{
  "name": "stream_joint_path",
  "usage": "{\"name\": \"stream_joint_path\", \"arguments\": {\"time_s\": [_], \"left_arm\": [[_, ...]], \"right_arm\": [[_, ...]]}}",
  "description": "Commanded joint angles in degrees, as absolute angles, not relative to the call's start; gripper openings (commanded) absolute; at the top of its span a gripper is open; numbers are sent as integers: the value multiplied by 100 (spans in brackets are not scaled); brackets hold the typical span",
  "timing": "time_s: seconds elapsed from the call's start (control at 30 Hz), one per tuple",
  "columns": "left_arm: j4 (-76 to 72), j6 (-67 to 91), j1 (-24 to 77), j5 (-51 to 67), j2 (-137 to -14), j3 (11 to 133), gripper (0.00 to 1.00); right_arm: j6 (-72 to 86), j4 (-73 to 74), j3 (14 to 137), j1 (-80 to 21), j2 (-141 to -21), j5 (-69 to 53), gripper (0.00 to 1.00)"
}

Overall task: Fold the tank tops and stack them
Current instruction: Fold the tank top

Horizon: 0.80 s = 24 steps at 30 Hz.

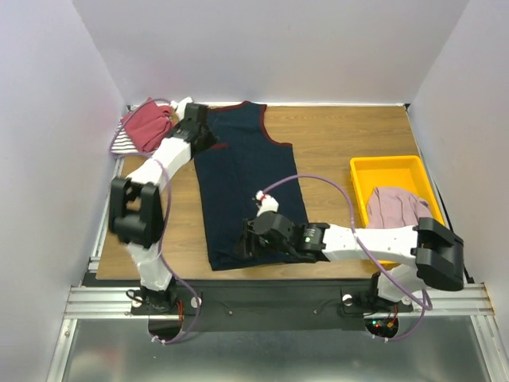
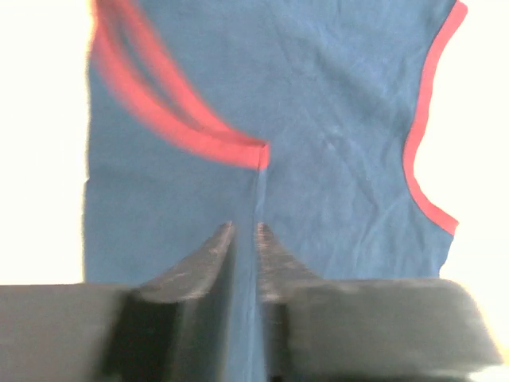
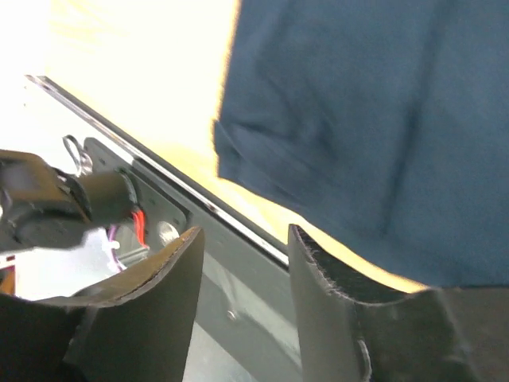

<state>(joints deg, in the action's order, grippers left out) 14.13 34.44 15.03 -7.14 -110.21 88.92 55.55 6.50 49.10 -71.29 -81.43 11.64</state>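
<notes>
A large navy tank top (image 1: 246, 179) with maroon trim lies spread flat mid-table. My left gripper (image 1: 204, 135) is at its far left shoulder. In the left wrist view, the gripper (image 2: 245, 228) is nearly shut and empty above the navy cloth (image 2: 334, 119) just below the maroon neckline (image 2: 199, 139). My right gripper (image 1: 243, 245) hovers at the near hem, open and empty. The right wrist view shows it (image 3: 245, 232) over the table's front edge with the navy hem (image 3: 358, 119) beyond. A red top (image 1: 149, 123) and a striped one (image 1: 119, 143) are bunched at the far left. A pale pink top (image 1: 396, 205) lies in the tray.
A yellow plastic tray (image 1: 382, 167) stands at the right. The white walls close in at the far side and both sides. The metal rail (image 1: 278, 298) with the arm bases runs along the near edge. Purple cables loop from both arms.
</notes>
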Motion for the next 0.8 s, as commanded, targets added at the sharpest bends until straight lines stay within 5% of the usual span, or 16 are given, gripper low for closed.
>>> {"name": "stream_joint_path", "arguments": {"time_s": [0.0,0.17,0.77], "left_arm": [[1477,4191,1521,-1564,-9196,7316,22],[1221,4211,1468,-1644,-8402,5898,20],[756,3516,1037,-62,-10116,5915,14]], "right_arm": [[4975,703,5729,-6970,-8638,1249,50],[4272,712,6608,-6847,-9666,389,47],[2804,1081,8261,-7558,-11389,1459,52]]}}
